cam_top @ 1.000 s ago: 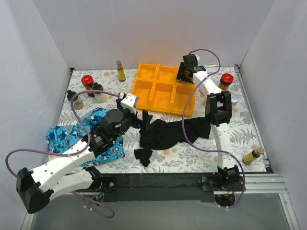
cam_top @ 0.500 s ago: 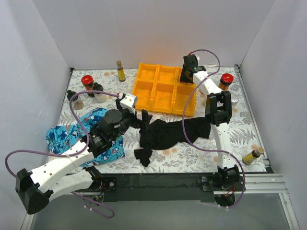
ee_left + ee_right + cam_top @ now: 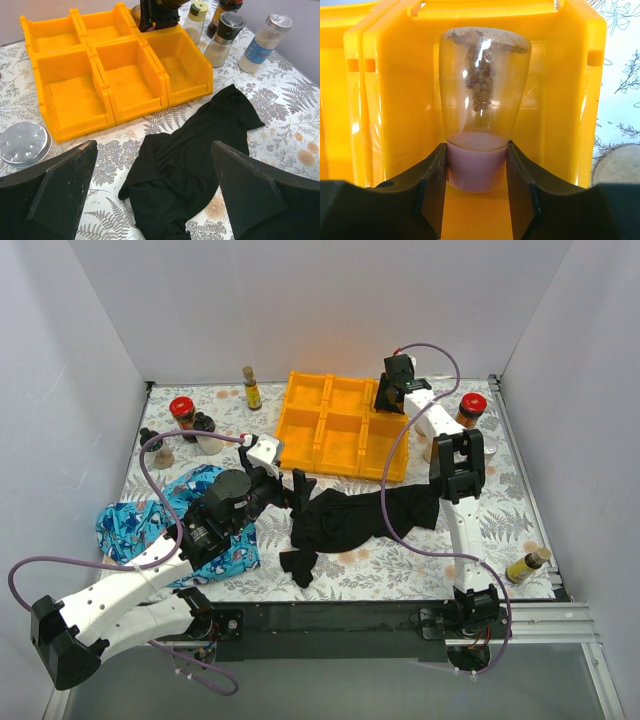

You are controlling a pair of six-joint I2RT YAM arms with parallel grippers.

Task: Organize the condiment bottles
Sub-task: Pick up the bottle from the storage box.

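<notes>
My right gripper [image 3: 476,156] is shut on the pink lid of a clear jar [image 3: 482,85] and holds it inside the back right compartment of the orange tray [image 3: 300,425]; it also shows in the top view [image 3: 390,392]. My left gripper [image 3: 155,192] is open and empty, hovering over the black cloth [image 3: 200,145] in front of the tray [image 3: 75,100]. A red-lidded jar [image 3: 182,410], a black-capped bottle [image 3: 204,423] and a clear jar [image 3: 210,443] stand at the back left. An amber yellow-capped bottle [image 3: 250,388] stands behind them. Another red-lidded jar [image 3: 472,408] stands right of the tray.
A blue patterned cloth [image 3: 135,525] lies at the front left under my left arm. Another amber bottle [image 3: 527,565] stands at the front right edge. A silver lid [image 3: 24,143] sits left of the tray. A yellow-capped bottle [image 3: 195,20], a black-capped shaker [image 3: 223,37] and a silver-lidded jar [image 3: 264,42] stand right of the tray.
My right gripper has shifted slightly right and back over the tray with the pink-lidded jar. My left arm has edged slightly left.
</notes>
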